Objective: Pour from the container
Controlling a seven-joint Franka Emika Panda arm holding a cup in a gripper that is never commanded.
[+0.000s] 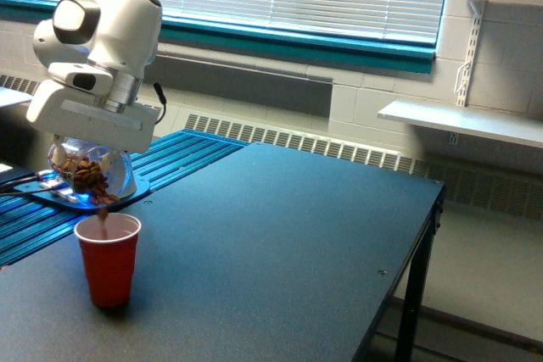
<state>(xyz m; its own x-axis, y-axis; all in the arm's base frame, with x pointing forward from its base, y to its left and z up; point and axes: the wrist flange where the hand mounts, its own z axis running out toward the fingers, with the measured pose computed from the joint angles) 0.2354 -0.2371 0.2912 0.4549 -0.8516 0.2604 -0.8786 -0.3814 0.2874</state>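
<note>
Exterior view: my tool (89,137) grips clear round plastic jar (92,171), tilted mouth-down above red plastic cup (107,258) on dark worktop (280,243), so brown pieces (89,181) drop inside it.

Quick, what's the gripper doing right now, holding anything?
Gripper: shut on the clear jar, tilted over the red cup.

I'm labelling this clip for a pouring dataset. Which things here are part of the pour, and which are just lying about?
Part of the pour:
- claw
- clear jar of brown pieces, tilted
- red cup below its mouth

Just lying about:
- black tray with blue lights
- wall shelf
</note>
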